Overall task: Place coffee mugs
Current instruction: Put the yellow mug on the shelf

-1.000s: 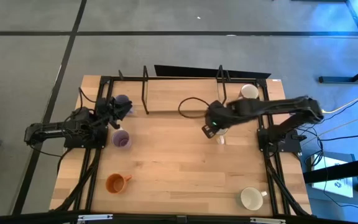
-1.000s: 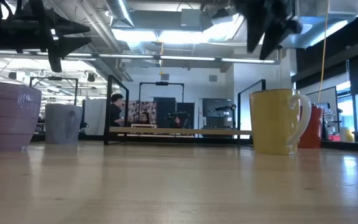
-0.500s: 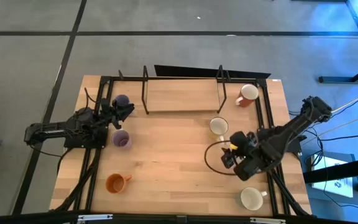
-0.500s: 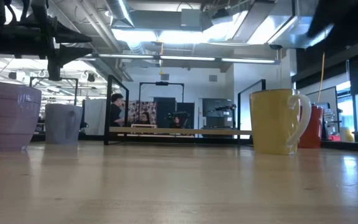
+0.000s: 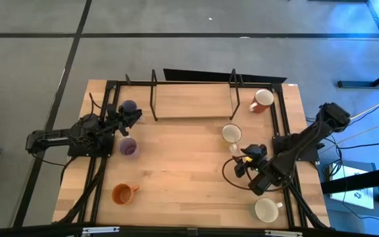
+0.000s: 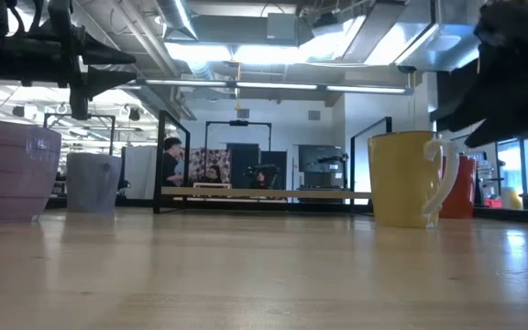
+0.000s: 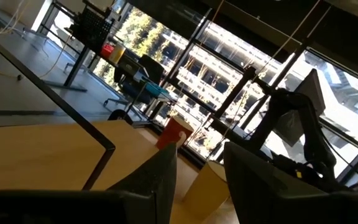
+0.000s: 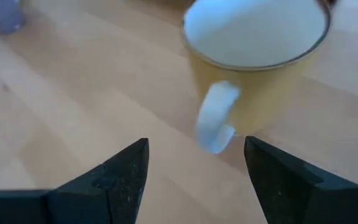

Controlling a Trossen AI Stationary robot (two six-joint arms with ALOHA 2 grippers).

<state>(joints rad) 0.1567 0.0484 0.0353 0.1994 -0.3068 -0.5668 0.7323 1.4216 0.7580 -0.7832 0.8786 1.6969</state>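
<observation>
The right end effector (image 5: 242, 164) hung open just beside the cream mug (image 5: 231, 133), whose handle (image 8: 215, 121) pointed back toward it; the left end effector (image 5: 127, 117), also open, waited far across the surface (image 5: 176, 171).

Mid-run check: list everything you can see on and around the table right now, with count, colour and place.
Purple mugs: 2, lavender; one near the table's far-left edge, one just nearer in front of it.
Orange mug: 1, near-left part of the table.
Yellowish-cream mug: 1, right of centre, handle toward the right claw.
Cream mug: 1, near-right corner.
Red mug with white inside: 1, far-right corner.
Black rack frame: 1, far middle of the table.
Wooden table: 1, light wood.
Person: 1, far back in the room.
Left claw: by the far purple mug, open, empty.
Right claw: just near of the yellowish-cream mug, open, empty.
</observation>
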